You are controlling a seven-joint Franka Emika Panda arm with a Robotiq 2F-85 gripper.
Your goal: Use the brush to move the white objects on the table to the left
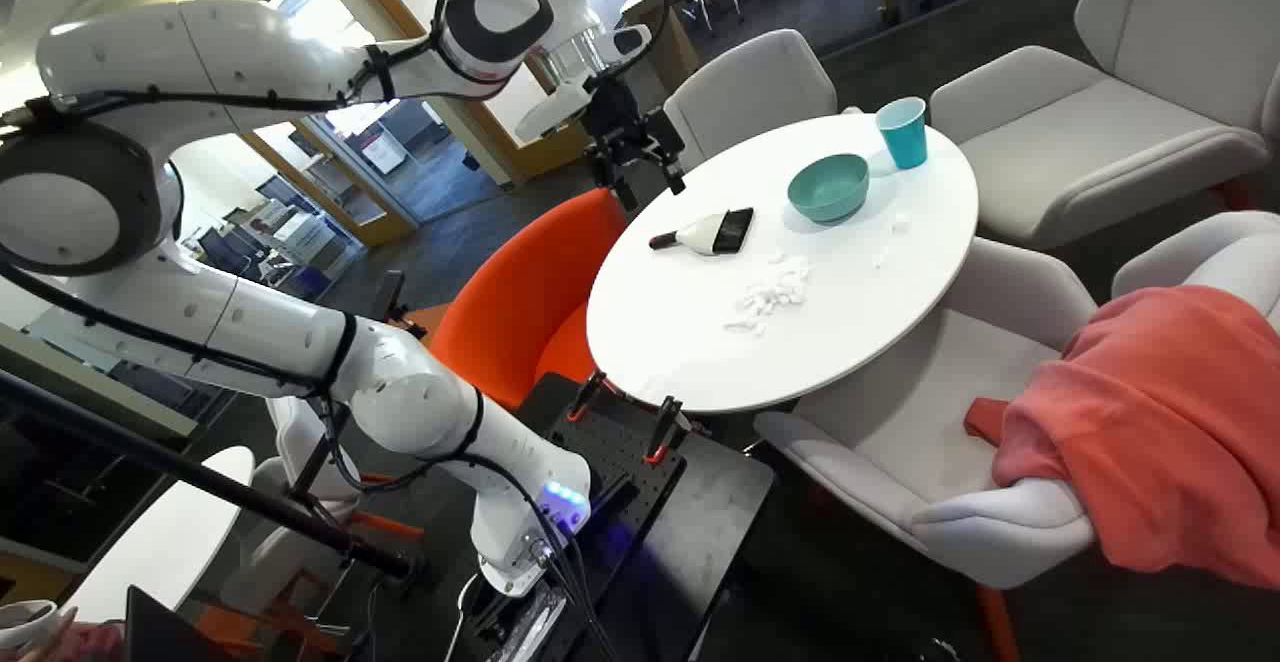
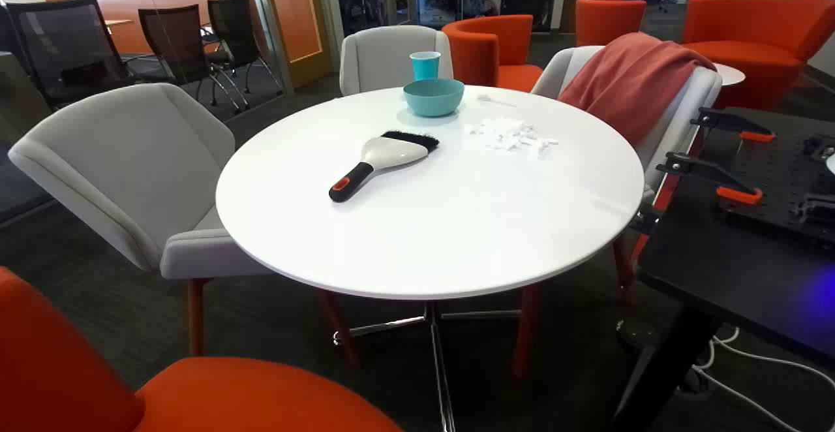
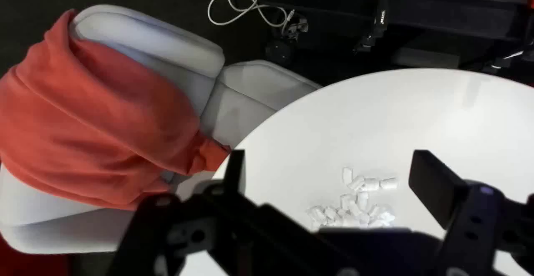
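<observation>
The brush has a white body, black bristles and a dark handle with a red tip. It lies flat on the table; its body shows in both exterior views (image 1: 700, 234) (image 2: 393, 151) and is out of the wrist view. The white objects (image 1: 775, 287) are a loose pile of small pieces on the round white table (image 1: 680, 342), beside the brush. The pile also shows in an exterior view (image 2: 509, 134) and in the wrist view (image 3: 352, 211), partly hidden by the gripper. My gripper (image 1: 652, 188) is open and empty, raised above the table near its edge. Its spread fingers frame the wrist view (image 3: 329, 155).
A teal bowl (image 1: 830, 189) and a blue cup (image 1: 903, 132) stand on the table beyond the brush. A few stray white bits (image 2: 496, 100) lie near the bowl. Chairs surround the table, one with a red cloth (image 3: 104, 117). Clamps (image 1: 665, 430) sit at the robot base's edge.
</observation>
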